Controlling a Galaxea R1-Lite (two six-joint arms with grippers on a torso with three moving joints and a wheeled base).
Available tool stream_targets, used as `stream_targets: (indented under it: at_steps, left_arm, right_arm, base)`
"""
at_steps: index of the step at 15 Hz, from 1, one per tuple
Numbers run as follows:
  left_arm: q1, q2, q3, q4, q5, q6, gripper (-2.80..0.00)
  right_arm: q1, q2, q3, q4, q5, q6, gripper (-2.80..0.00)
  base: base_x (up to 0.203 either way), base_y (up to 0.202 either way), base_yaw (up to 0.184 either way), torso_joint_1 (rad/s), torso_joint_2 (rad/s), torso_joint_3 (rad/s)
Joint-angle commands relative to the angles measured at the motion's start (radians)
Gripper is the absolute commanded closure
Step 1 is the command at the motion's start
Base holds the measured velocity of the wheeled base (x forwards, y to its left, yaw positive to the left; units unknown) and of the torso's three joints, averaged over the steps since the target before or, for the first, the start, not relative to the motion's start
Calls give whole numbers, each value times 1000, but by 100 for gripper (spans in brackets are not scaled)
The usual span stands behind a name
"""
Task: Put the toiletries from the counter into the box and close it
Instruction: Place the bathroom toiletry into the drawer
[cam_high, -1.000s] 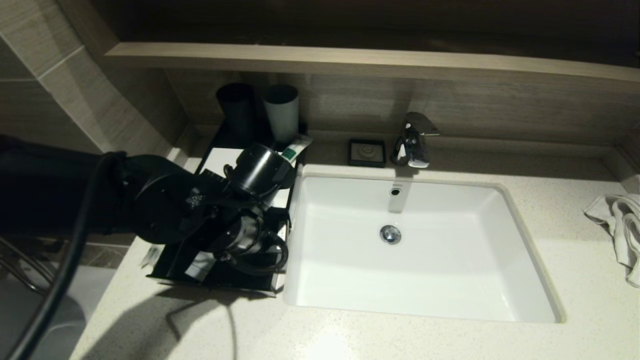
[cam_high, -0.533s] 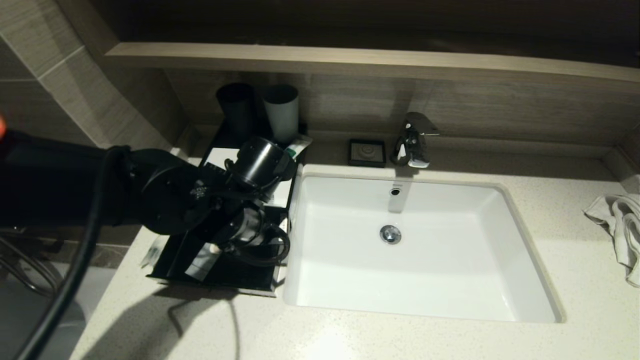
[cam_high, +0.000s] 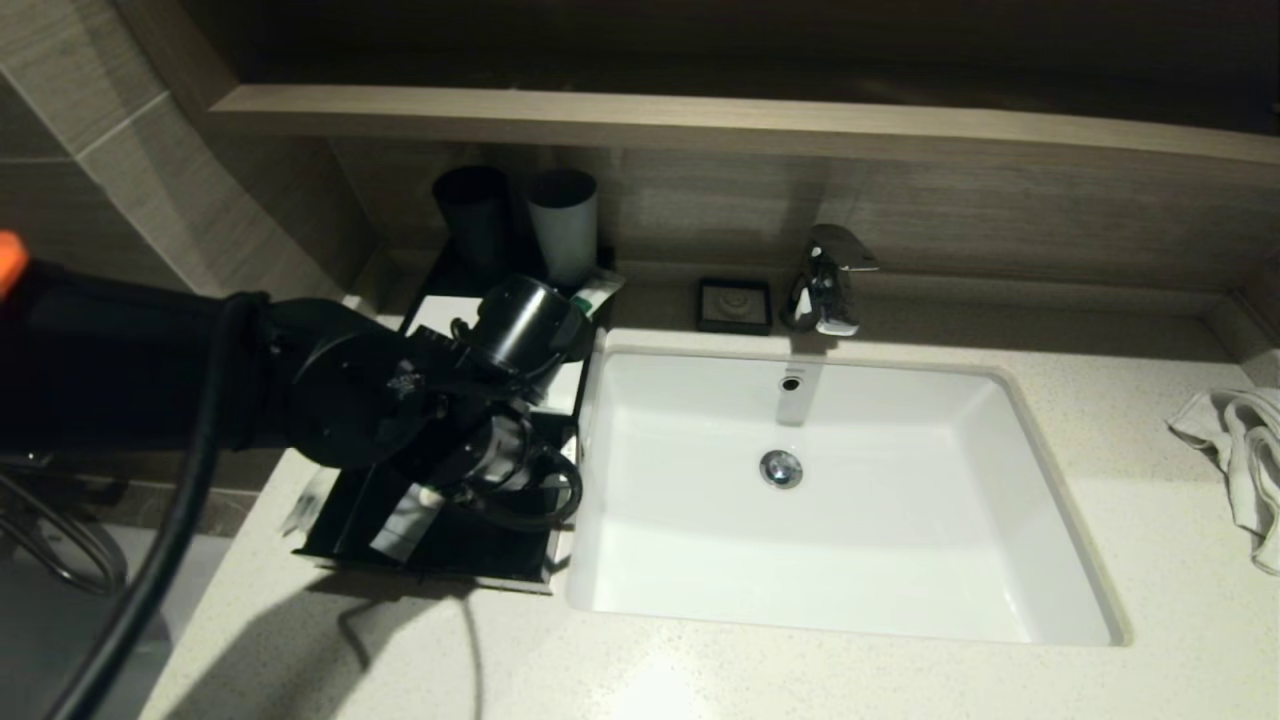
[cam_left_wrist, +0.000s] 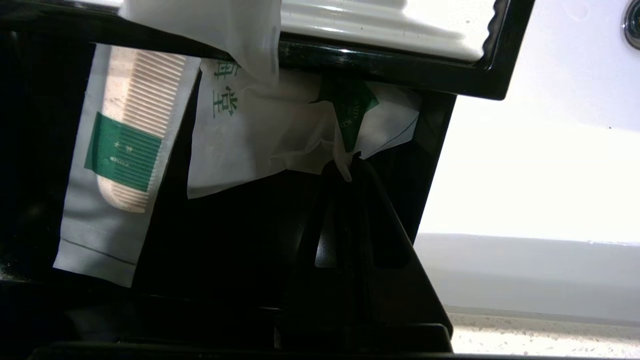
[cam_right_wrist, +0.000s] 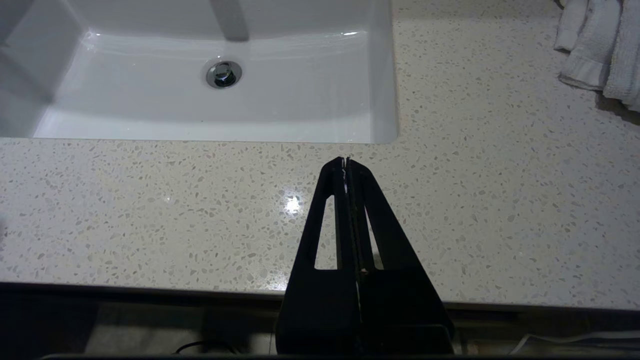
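My left tool (cam_left_wrist: 345, 167) is down in the box's (cam_high: 440, 545) open drawer, pinched on a short sachet (cam_left_wrist: 300, 130); comb sachet (cam_left_wrist: 125, 165) lies beside it. My right tool (cam_right_wrist: 346, 161), tips together, hangs over bare tabletop (cam_right_wrist: 150, 210) before the sink (cam_right_wrist: 300, 120).

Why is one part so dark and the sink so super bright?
Head view: the left arm casts a big shadow over the counter in front of the box. Left wrist view: the drawer inside is nearly black, while the sink glares white. Right wrist view: a small bright light spot shines on the stone.
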Motion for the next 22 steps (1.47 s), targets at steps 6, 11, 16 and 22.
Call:
stream_targets:
  at_steps: [6,11,16,22]
  left_arm:
    - [0,3,-13,10,3,-3,-236]
    - [1,-11,-2,13,4,-6,-280]
    - [6,-79,3,14,4,-11,-280]
    - [6,-174,-3,16,6,-2,-280]
  right_arm:
    - [0,0,0,0,0,1,0]
    - [0,0,0,0,0,1,0]
    - [0,0,0,0,0,1,0]
    - [0,0,0,0,0,1,0]
  base:
    - [0,0,0,0,0,0]
    - [0,0,0,0,0,0]
    - [0,0,0,0,0,0]
    - [0,0,0,0,0,0]
